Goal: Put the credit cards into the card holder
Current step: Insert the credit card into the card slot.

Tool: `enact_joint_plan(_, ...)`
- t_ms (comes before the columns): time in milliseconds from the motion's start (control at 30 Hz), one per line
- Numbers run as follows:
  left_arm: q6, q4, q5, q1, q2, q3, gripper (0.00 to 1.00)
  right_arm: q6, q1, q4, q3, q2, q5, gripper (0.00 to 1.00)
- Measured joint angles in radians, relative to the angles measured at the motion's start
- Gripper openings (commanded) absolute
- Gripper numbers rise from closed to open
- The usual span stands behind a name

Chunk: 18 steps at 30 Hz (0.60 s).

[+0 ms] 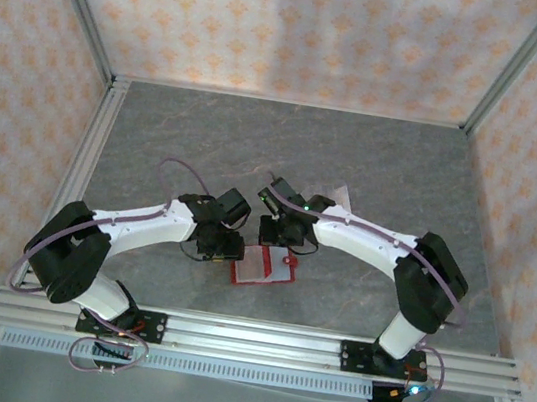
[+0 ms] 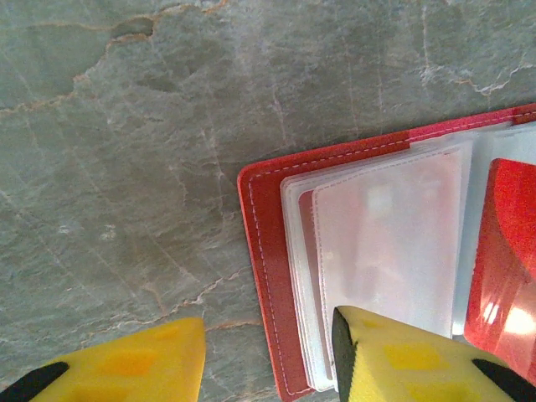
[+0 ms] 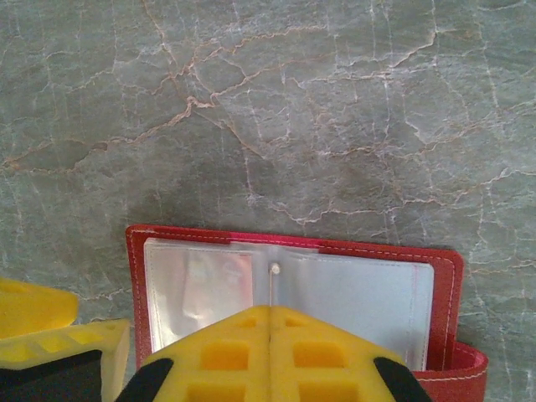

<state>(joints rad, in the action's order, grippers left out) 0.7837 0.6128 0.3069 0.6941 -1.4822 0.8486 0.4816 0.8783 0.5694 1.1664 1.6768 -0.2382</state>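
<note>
My right gripper [image 3: 268, 327] is clenched: both yellow fingers meet along one seam, with nothing visible between them. The card holder [image 3: 360, 293] lies open and flat on the grey stone table [image 3: 251, 100], directly under and just ahead of these fingertips, which sit over its centre fold. Its snap tab [image 3: 456, 368] projects to their right.

My left gripper [image 2: 268, 335] is released, jaws apart and gripping nothing. The holder's stitched red edge lies in the gap. One finger [image 2: 394, 360] overlaps the clear sleeves [image 2: 385, 234] — the other is over bare table. Further right, a glossy red patch [image 2: 502, 251] shows under a sleeve — I cannot tell whether it is a card.
</note>
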Motion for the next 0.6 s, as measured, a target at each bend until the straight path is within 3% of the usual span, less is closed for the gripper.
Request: enact_joint_plan(600, 0.000, 0.000, 0.000, 0.000, 0.000, 0.000, 0.45, 0.002, 0.015, -0.038, -0.003, 0.034, 0.007, 0.00)
